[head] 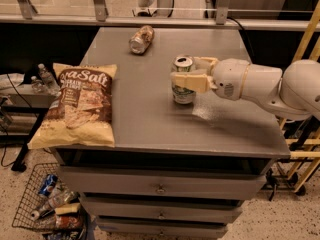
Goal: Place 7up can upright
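I see the 7up can (183,95) standing upright on the grey counter (150,119), a little right of the middle. Its silver top with the opening faces up and its base seems to sit flat on the surface. My pincer (186,72) comes in from the right side at the height of the can's upper half. One tan finger (192,82) lies across the front of the can and the other is behind it, and I judge that the pincer is opening and letting go of the can.

The can is small and surely light, maybe empty. The thin aluminium wall is smooth and slippery, and it dents if I squeeze too much. For such a thing, a hold across the middle of the body is the good place, not the rim. Because it is so light, it can tip over easily when the fingers open, if one pad sticks to it or pulls it sideways. I think the placing is almost finished, and only a clean release is missing.

A brownish can (141,39) lies on its side near the far edge, well apart. A big chip bag (80,106) lies flat at the left edge of the counter.
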`<state>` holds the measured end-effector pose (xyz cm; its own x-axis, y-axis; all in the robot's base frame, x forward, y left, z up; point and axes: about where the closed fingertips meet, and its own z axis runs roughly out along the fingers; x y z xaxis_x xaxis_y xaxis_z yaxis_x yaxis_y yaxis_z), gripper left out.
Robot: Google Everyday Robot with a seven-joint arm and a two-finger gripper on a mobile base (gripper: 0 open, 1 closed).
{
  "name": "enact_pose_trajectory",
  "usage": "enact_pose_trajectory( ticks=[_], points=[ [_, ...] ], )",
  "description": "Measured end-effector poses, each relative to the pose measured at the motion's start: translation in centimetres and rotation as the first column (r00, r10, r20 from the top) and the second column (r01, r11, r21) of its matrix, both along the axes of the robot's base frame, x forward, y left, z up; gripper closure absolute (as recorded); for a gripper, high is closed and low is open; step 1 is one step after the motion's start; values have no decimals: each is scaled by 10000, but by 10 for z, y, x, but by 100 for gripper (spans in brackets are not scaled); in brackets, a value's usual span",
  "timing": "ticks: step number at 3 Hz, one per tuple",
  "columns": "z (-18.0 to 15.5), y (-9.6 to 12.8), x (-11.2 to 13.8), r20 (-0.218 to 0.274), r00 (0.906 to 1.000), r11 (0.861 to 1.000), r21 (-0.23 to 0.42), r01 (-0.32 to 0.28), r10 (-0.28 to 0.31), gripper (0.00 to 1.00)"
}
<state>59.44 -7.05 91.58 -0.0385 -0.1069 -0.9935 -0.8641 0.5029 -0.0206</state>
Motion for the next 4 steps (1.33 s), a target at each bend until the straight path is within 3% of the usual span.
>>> enact_pose_trajectory(
  ticks=[1, 2, 4],
  points=[
    [0, 3, 0, 4, 10000, 10000, -2, -44, 44, 12],
    [1, 5, -1, 7, 10000, 10000, -5, -82, 82, 0],
    [9, 10, 3, 177, 9994, 9992, -281, -297, 303, 0]
  ],
)
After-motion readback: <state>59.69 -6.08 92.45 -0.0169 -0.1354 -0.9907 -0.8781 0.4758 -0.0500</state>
